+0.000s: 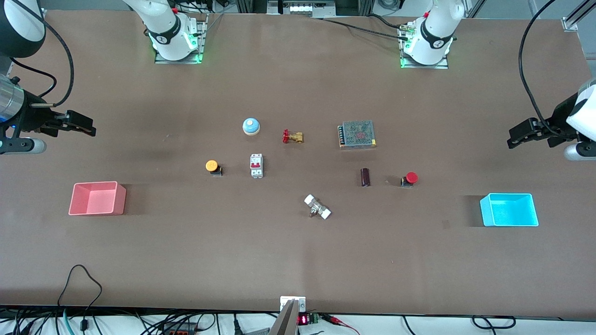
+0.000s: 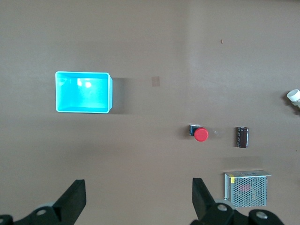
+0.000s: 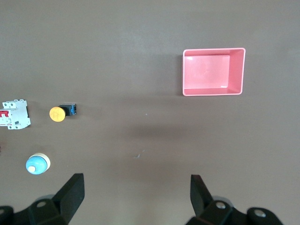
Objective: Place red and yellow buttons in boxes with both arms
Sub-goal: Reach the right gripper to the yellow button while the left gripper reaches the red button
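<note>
The yellow button (image 1: 212, 165) sits beside the breaker (image 1: 256, 165), the red button (image 1: 410, 178) beside a dark cylinder (image 1: 365, 177), so the spread right gripper (image 1: 77, 124) and spread left gripper (image 1: 524, 134) should descend centred, avoiding those neighbours.

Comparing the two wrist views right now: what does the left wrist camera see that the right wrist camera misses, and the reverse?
Left wrist only: cyan box, red button, dark cylinder, mesh power supply, open left gripper. Right wrist only: pink box, yellow button, circuit breaker, blue bell, open right gripper. Shared: only the brown table.
</note>
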`<act>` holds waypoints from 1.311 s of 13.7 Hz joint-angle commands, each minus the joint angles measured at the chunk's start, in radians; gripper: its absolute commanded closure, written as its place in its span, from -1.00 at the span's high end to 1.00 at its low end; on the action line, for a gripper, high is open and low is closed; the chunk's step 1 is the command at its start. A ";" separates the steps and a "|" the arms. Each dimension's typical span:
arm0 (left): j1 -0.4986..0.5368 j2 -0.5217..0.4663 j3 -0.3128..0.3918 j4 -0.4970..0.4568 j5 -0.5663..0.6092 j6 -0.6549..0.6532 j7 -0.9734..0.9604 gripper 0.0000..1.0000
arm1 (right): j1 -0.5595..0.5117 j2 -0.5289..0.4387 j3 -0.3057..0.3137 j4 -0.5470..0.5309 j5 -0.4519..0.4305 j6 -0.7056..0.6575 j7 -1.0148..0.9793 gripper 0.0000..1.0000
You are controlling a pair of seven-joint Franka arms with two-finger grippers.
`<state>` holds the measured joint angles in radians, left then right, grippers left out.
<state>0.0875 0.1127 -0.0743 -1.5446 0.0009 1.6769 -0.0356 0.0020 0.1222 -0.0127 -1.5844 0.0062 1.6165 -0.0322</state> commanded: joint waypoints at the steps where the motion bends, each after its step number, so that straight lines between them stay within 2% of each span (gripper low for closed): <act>1: 0.003 -0.008 -0.012 0.006 0.030 -0.005 -0.013 1.00 | -0.001 -0.019 0.002 -0.009 0.005 -0.010 -0.005 1.00; 7: 0.000 0.013 -0.012 0.008 0.031 -0.023 -0.001 1.00 | -0.001 -0.016 0.002 -0.006 0.012 -0.012 -0.003 1.00; 11: 0.005 0.060 -0.010 0.009 0.031 -0.042 -0.003 1.00 | 0.003 -0.004 0.003 -0.011 0.015 0.005 0.003 1.00; 13: 0.000 0.117 -0.012 0.012 0.030 -0.040 -0.001 1.00 | 0.021 0.008 0.010 -0.013 0.021 0.045 0.008 1.00; 15: -0.038 0.168 -0.012 0.014 0.030 -0.037 -0.015 1.00 | 0.067 0.034 0.010 -0.040 0.020 0.106 0.099 1.00; 18: -0.060 0.241 -0.013 0.006 0.025 -0.036 -0.050 1.00 | 0.122 0.028 0.010 -0.155 0.012 0.227 0.127 1.00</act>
<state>0.0373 0.3122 -0.0830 -1.5476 0.0016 1.6473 -0.0507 0.1034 0.1698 0.0001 -1.6563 0.0168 1.7681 0.0718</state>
